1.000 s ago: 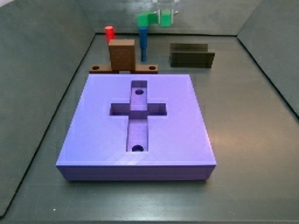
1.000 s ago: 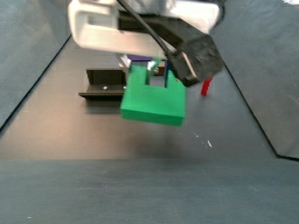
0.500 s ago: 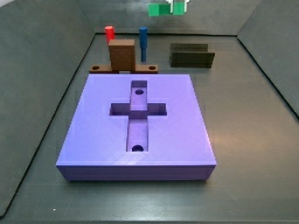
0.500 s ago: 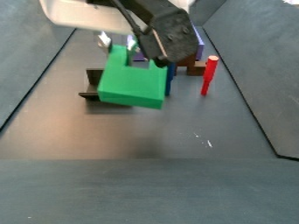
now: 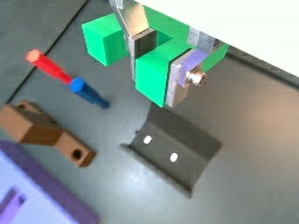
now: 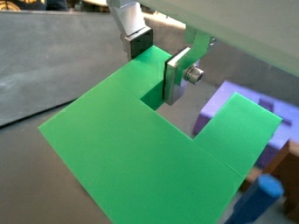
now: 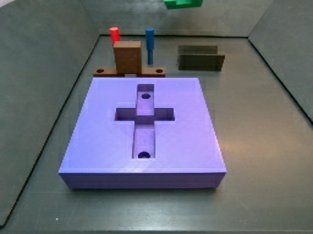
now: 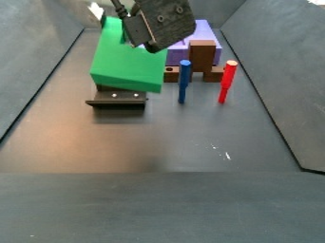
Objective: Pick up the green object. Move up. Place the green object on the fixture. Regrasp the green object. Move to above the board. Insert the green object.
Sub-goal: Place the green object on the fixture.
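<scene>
In both wrist views the end effector (image 5: 162, 54) pinched one prong of the green object (image 5: 111, 39), airborne. In a wrist view the fixture (image 5: 173, 154) lay below, holding nothing. In a side view the green object (image 8: 124, 62) hung over the fixture (image 8: 117, 100); the board (image 7: 145, 128) sat farther back.

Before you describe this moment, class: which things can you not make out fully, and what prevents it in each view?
- Green object: cut off by the side view's top edge.
- Pincer: there out of frame, so its height is unclear; in a wrist view it grips the piece.
- Board: mostly hidden behind pincer and piece.
- Fixture: covered by the piece.
</scene>
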You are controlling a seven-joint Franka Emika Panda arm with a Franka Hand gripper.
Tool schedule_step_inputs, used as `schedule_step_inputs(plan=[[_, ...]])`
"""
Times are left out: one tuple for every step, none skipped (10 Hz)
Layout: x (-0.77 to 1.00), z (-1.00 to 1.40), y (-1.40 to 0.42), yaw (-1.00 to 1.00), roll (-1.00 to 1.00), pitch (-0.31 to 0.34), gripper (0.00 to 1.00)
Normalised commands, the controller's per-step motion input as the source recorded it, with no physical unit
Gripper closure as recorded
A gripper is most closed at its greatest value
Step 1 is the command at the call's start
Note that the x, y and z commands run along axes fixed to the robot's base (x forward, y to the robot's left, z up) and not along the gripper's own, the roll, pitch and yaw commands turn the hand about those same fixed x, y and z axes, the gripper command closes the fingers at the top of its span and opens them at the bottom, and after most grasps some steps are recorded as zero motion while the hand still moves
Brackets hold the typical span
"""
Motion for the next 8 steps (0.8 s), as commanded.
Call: schedule_step_inputs(plan=[[0.96,0.24,-0.03,-0.09,-0.77,0.16,1.0],[0.83,0.1,0.0,0.0,-0.91,0.2,1.0],[0.81,0.08,0.0,0.0,-0.94,0.2,1.0],[0.83,0.09,0.0,0.0,-0.93,0.197,1.0],[0.82,0.07,0.0,0.0,-0.94,0.203,1.0],[0.85,0.03,0.0,0.0,-0.69,0.26,1.0],[0.0,-0.04,-0.02,0.0,0.0,0.0,1.0],[0.18,-0.34,-0.01,-0.02,-0.27,0.0,1.0]])
